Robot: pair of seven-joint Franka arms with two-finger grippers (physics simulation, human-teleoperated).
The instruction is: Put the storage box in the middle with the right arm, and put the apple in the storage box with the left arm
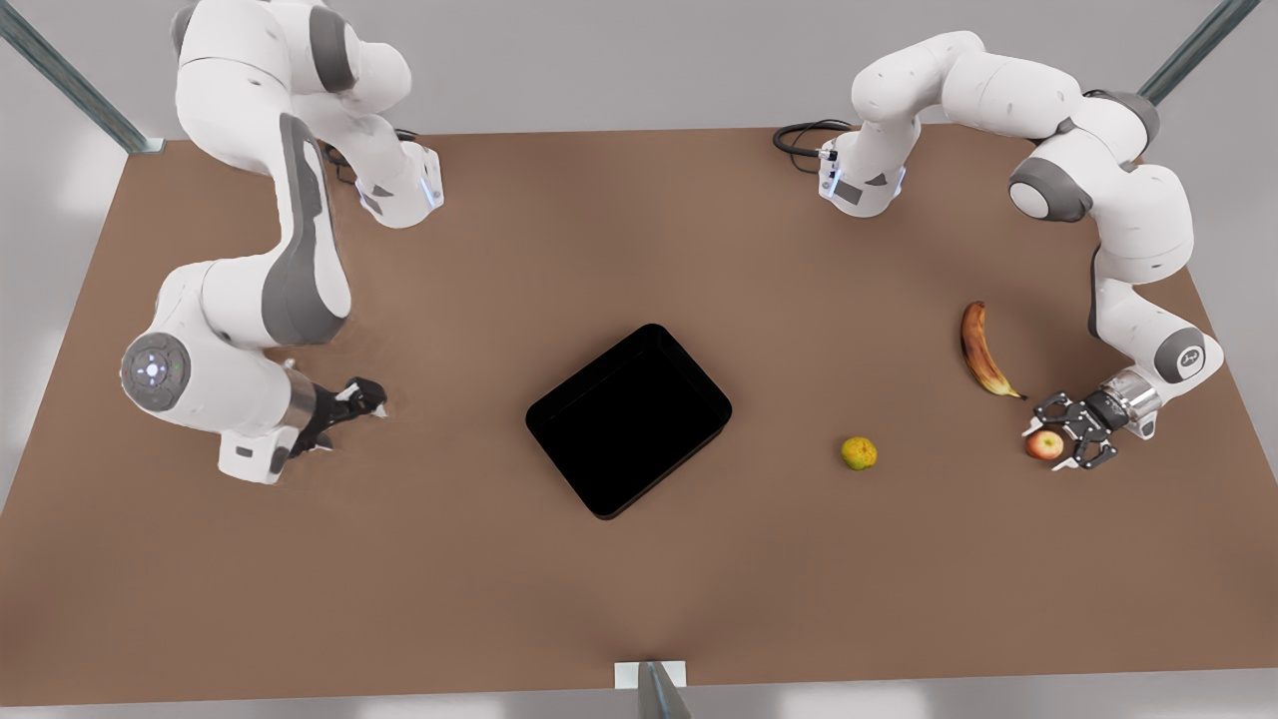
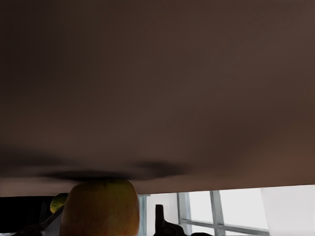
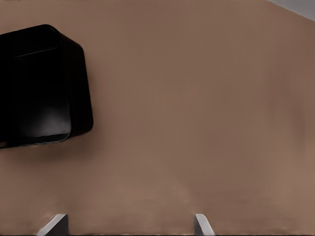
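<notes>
Apple (image 2: pixel 100 209) cut off by left wrist picture's edge; storage box (image 3: pixel 39 86) partly cropped; right jaws' grip perhaps open.

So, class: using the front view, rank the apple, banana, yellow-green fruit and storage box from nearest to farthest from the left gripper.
1. apple: between the left gripper's fingers, at the front view's right.
2. banana: just beyond the gripper, toward the table's back.
3. yellow-green fruit: toward the centre.
4. storage box: mid-table, farthest.
</notes>
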